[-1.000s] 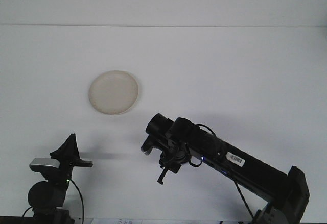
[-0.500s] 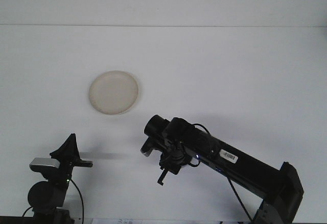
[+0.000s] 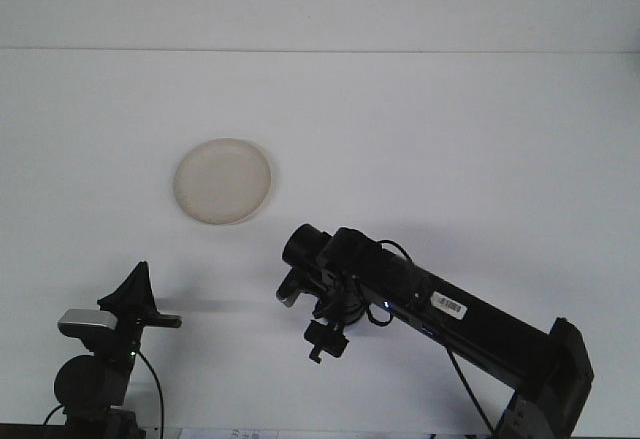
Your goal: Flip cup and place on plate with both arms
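Note:
A round cream plate (image 3: 222, 181) lies flat on the white table (image 3: 450, 159), left of centre, with nothing on it. A cup shows only partly in the front view, mostly hidden under the right gripper. My right arm reaches in from the bottom right, and its right gripper (image 3: 320, 343) hangs low over the table, below and to the right of the plate and well apart from it. A small grey part (image 3: 288, 295) sticks out at the left of that wrist; I cannot tell what it is. The left gripper (image 3: 138, 301) sits at the bottom left, far below the plate.
The table's far edge (image 3: 320, 51) runs across the top of the view, with a pale wall behind it. The right arm's dark base (image 3: 565, 379) fills the bottom right corner, and the left arm's base (image 3: 92, 384) stands at the bottom left.
The right arm has slid slightly left and toward me, and the tip of its gripper has turned and now looks wider. The left arm and the plate have not moved.

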Robot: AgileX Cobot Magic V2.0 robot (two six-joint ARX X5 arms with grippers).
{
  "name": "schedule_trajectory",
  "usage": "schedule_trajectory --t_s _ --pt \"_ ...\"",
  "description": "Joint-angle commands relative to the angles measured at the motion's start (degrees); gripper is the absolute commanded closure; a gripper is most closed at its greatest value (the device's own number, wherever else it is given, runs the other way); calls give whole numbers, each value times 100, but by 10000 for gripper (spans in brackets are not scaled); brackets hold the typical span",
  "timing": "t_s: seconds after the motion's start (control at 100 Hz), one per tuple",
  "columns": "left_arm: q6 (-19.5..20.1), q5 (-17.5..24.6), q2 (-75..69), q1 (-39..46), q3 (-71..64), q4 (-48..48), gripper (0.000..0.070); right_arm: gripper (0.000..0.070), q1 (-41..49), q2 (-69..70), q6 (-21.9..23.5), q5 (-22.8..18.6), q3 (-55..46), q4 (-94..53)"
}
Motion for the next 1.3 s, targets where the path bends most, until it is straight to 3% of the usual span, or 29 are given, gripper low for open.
schedule_trajectory --t_s 0.0,0.26,0.36,0.5,0.7,0.84,1.0,1.2,1.29 --pt "-17 11 -4 0 -107 57 688 292 52 129 -122 11 341 -155" --pt "-17 13 -4 0 -107 57 688 292 -31 -413 -341 42 1134 -173" --pt "-17 11 -4 0 -107 57 688 292 -323 -846 -457 334 1143 -173" --pt "-17 13 -4 0 -107 57 688 292 -1174 -1453 -404 769 1141 -173" --pt "-17 13 -4 0 -107 57 688 292 -2813 -2350 -85 809 1012 -144" --pt "-17 13 -4 0 -107 57 688 292 -3810 -3331 201 846 321 544" --pt "-17 11 -4 0 -107 57 688 292 -4675 -4621 667 1274 -870 1521" --pt "-15 11 -4 0 -107 57 688 297 -4931 -5954 813 1386 -2277 2439" --pt "-15 13 -4 0 -107 57 688 359 -4931 -6365 815 1375 -2802 2758"
